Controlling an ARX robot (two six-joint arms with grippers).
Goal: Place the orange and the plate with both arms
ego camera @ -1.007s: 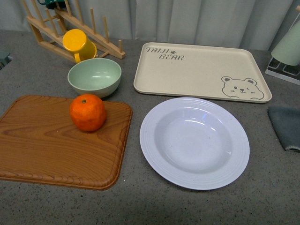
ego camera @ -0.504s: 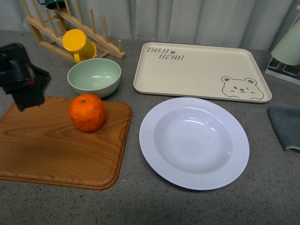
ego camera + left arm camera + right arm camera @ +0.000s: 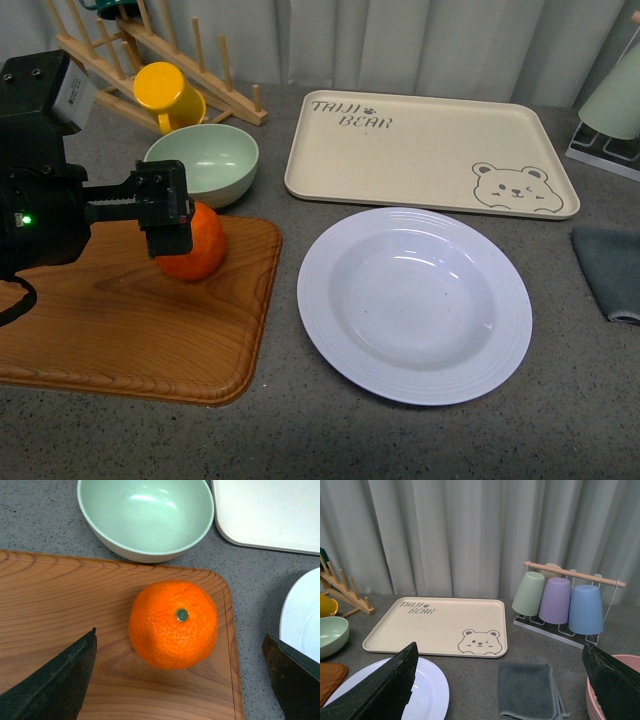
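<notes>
Wood board (image 3: 100, 320), orange (image 3: 203, 250) near its far right corner, left gripper (image 3: 172, 215) at it.
Spread wide, one finger to each side of the orange, seemingly not touching. Just beyond, pale green bowl (image 3: 205, 165); to the right, off the board, white plate (image 3: 330, 310) on grey table (image 3: 560, 420). Right gripper (image 3: 498, 652) likewise wide, holding nothing.

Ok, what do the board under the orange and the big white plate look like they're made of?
The board: wood or a wood-look laminate, with brown grain lines and a soft sheen. The plate: probably glazed ceramic or melamine, glossy white with sharp highlights.
</notes>
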